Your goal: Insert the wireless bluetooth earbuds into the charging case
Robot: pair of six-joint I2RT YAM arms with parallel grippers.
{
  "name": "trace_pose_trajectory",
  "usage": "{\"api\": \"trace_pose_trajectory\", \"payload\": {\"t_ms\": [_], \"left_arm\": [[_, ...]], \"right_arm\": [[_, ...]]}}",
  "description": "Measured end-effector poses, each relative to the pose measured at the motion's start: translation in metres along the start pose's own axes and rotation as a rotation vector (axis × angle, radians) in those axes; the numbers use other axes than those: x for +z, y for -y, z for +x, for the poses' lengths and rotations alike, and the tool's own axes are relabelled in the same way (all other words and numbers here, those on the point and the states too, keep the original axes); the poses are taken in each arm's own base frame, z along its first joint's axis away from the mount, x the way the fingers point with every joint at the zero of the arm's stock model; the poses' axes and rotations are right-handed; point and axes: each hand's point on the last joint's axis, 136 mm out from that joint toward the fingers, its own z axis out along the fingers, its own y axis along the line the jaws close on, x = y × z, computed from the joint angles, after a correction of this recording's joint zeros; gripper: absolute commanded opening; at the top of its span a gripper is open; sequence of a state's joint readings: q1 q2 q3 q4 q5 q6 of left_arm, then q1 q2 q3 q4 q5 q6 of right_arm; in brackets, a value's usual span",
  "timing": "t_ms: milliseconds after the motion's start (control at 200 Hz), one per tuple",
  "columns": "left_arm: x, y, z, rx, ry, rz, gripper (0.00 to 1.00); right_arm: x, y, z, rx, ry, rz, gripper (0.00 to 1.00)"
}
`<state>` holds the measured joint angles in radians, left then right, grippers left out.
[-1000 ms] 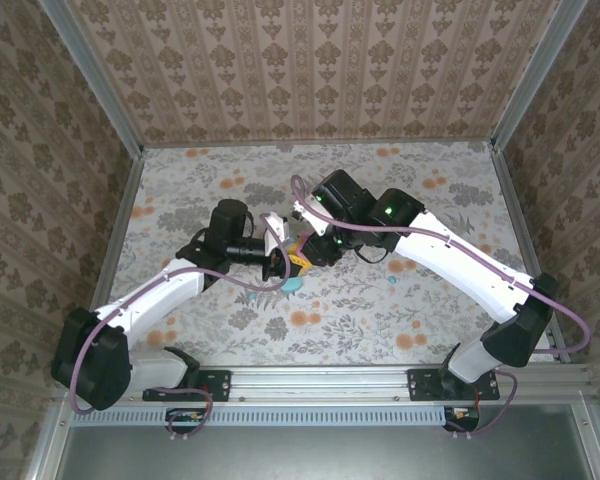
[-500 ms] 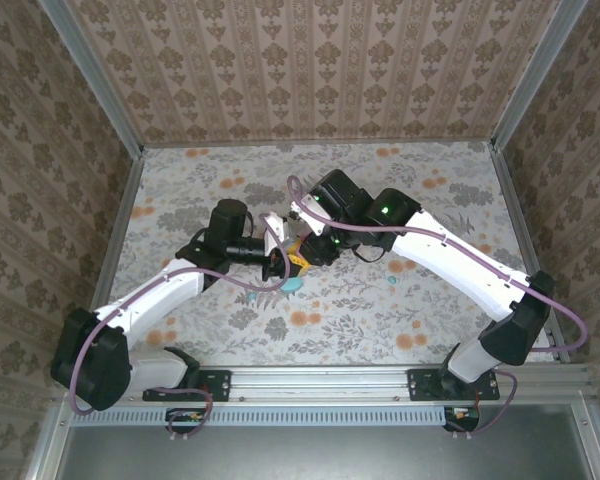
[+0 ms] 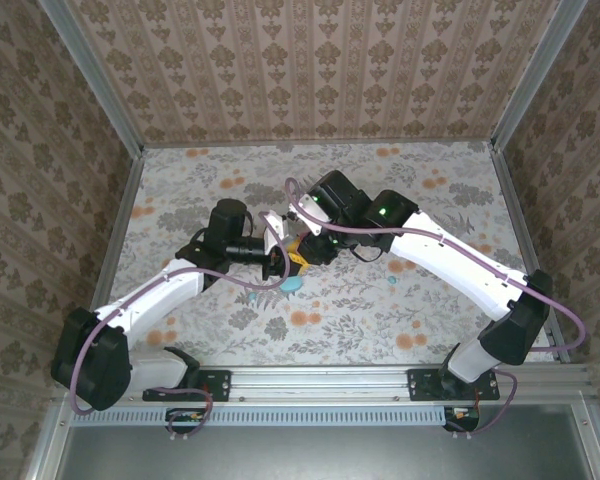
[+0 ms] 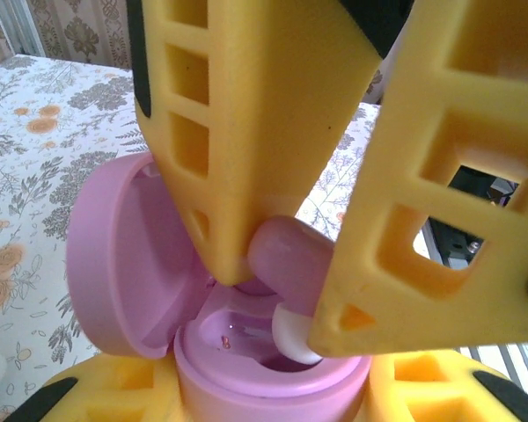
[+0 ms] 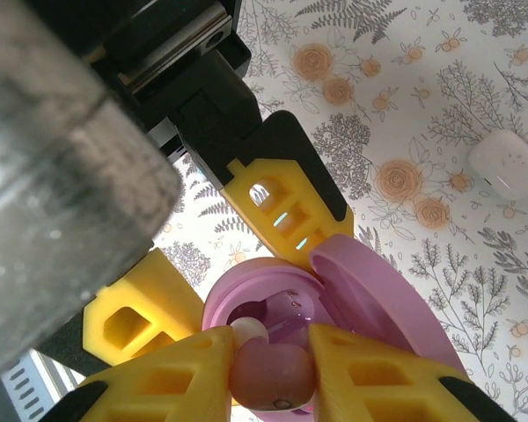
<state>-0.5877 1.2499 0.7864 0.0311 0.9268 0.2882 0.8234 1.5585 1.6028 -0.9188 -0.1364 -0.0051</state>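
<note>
right jaws pinch a pink earbud (image 5: 273, 374) at the open case (image 5: 378, 299); left jaws clamp the case

Robot test cell in a lab or workshop, not a lived-in room. Boxed in on three sides by flat panels (image 3: 310, 70) papered in beige damask print, framed by bare aluminium posts (image 3: 90, 75) rising toward the upper corners. Floral-printed tabletop (image 3: 360, 320) as the floor of the box. Along the bottom edge, an extruded aluminium rail (image 3: 320, 378) with two arm bases (image 3: 195, 380) bolted on and purple cables (image 3: 577, 335) looping loose.
</note>
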Motion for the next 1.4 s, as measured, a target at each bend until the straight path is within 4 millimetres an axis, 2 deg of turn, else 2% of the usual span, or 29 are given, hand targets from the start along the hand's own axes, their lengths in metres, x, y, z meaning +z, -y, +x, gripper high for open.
{"api": "trace_pose_trajectory", "payload": {"t_ms": [225,600,760,865,955,1040,1100,1160,1205,1285,1400], "left_arm": [[0.000,-0.001,0.000,-0.003,0.001,-0.004,0.34],[-0.001,-0.002,-0.002,0.007,0.008,-0.020,0.34],[-0.004,-0.025,0.000,0.023,0.000,-0.146,0.32],[-0.011,-0.049,0.011,0.002,-0.012,-0.271,0.33],[-0.019,-0.066,0.023,-0.029,-0.028,-0.361,0.33],[-0.022,-0.073,0.028,-0.039,-0.031,-0.409,0.33],[-0.023,-0.076,0.028,-0.034,-0.029,-0.425,0.33],[-0.024,-0.077,0.027,-0.027,-0.024,-0.436,0.33],[-0.026,-0.078,0.025,-0.023,-0.019,-0.444,0.33],[-0.030,-0.078,0.021,-0.010,-0.008,-0.465,0.33],[-0.040,-0.073,0.011,0.016,0.020,-0.499,0.33]], "right_arm": [[0.000,0.000,0.001,-0.031,0.000,0.000,0.32],[-0.001,-0.001,0.000,-0.050,0.007,-0.001,0.31],[-0.002,0.002,0.002,0.024,0.031,-0.006,0.36],[-0.013,0.011,0.010,0.151,0.088,-0.023,0.37],[-0.035,0.019,0.020,0.267,0.174,-0.026,0.39],[-0.055,0.023,0.029,0.347,0.244,-0.021,0.37],[-0.060,0.027,0.039,0.402,0.269,-0.017,0.35],[-0.052,0.034,0.055,0.452,0.249,-0.011,0.34],[-0.039,0.039,0.069,0.486,0.210,-0.003,0.33],[-0.002,0.044,0.100,0.543,0.077,-0.003,0.35],[0.049,0.046,0.138,0.603,-0.128,-0.013,0.33]]}}
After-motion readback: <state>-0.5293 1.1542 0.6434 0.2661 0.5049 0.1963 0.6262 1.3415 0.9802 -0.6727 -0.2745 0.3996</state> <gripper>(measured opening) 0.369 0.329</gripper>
